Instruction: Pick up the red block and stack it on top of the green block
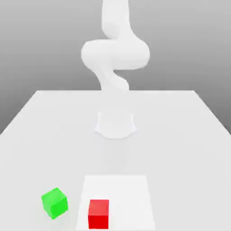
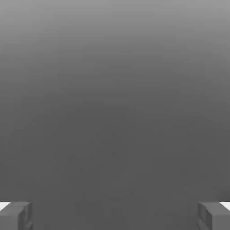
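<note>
The red block sits on the white table near its front edge, on a brighter white rectangular patch. The green block rests on the table just to the exterior view's left of the red one, turned slightly, with a small gap between them. In the hand view my gripper is open, with one grey fingertip and the other far apart and nothing between them. It faces a plain grey background.
The white arm rises from its round base at the middle of the table and bends upward out of the exterior view. The table's side edges slant inward toward the back.
</note>
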Robot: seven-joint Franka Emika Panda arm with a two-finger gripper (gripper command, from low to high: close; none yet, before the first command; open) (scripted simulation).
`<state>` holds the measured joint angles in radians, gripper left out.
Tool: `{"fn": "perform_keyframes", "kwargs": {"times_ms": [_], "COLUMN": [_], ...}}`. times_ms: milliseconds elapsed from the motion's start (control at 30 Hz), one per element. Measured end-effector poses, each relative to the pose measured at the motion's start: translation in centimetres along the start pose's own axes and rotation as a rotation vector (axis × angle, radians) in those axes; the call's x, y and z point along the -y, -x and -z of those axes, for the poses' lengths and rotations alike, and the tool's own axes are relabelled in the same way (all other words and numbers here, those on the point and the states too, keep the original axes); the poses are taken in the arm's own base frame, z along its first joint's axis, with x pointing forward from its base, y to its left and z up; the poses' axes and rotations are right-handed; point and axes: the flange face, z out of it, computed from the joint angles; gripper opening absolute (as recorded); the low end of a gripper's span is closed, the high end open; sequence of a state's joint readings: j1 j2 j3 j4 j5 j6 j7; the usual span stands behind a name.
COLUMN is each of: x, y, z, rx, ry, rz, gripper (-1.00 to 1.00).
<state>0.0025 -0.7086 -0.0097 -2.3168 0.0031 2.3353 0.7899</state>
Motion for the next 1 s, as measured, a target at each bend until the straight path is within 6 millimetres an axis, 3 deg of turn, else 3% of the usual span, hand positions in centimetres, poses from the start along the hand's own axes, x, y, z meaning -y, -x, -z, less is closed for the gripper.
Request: {"fn": "perform_keyframes", "kwargs": {"times_ms": [233,500,800,967,1000], "x": [-2.5,-8.6,-18.6,-22.3,-22.7], "y": [0.9,5.0,12.8,16.1,16.6], "z": [-14.1,-28.0,-39.7,-44.7,-45.3], "rx": [0.149,0.310,0.484,0.503,0.503], "ry": [0.144,0.310,0.503,0.524,0.525], "rz": [-0.001,-0.004,-0.004,-0.003,-0.003], "gripper": [0.00,0.00,0.00,0.00,-1.00]}}
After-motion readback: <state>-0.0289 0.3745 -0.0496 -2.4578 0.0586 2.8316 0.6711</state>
